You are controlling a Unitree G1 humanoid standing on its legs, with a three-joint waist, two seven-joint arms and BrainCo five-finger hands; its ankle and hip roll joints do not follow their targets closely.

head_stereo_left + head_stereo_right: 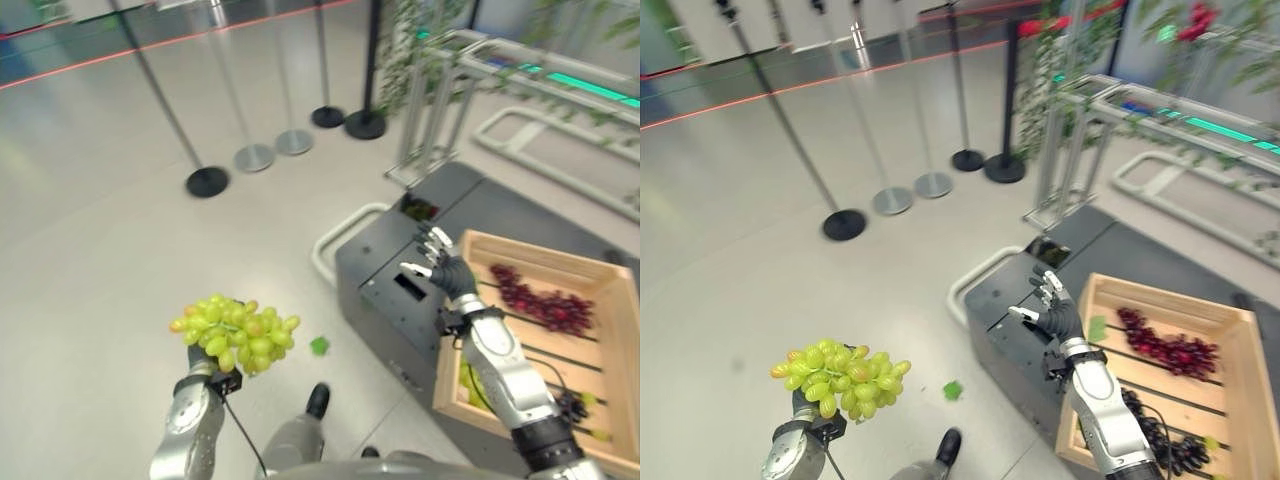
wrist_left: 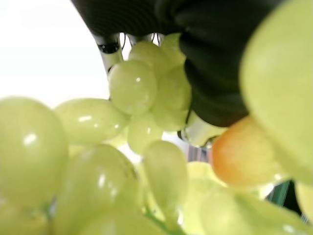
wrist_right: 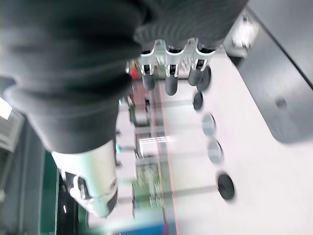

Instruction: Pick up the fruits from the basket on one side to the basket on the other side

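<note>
A bunch of green grapes (image 1: 236, 333) is held up over the floor at the lower left. My left hand (image 1: 203, 364) is curled on it from below. In the left wrist view the grapes (image 2: 132, 88) crowd right against the hand's dark cover. My right hand (image 1: 445, 265) is raised with its fingers (image 3: 169, 81) spread and holds nothing. It hovers over a dark platform (image 1: 400, 270), beside the far left corner of a wooden crate (image 1: 540, 250). Red grapes (image 1: 540, 298) lie at the crate's far end, and dark grapes (image 1: 1160, 440) lie nearer me.
A small green piece (image 1: 319, 346) lies on the floor between the grapes and the platform. Stanchion poles with round bases (image 1: 207, 181) stand further out on the floor. A metal rack (image 1: 430, 110) and plants stand beyond the platform.
</note>
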